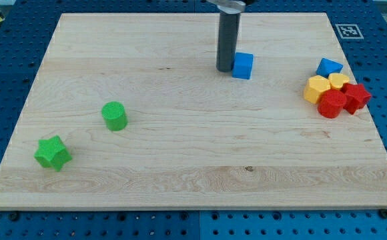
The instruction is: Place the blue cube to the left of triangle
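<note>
A blue cube point(243, 65) sits on the wooden board near the view's top, right of centre. My tip point(225, 69) stands just left of the cube, touching or nearly touching its left side. A blue triangle point(329, 67) lies at the view's right, at the top of a cluster of blocks. The cube is well to the left of that triangle.
Below the triangle sit two yellow blocks point(317, 88) point(339, 81) and two red blocks point(331, 104) point(356, 97), packed together. A green cylinder point(114, 116) and a green star point(52, 153) lie at the view's lower left. The board's right edge point(373, 113) runs close to the cluster.
</note>
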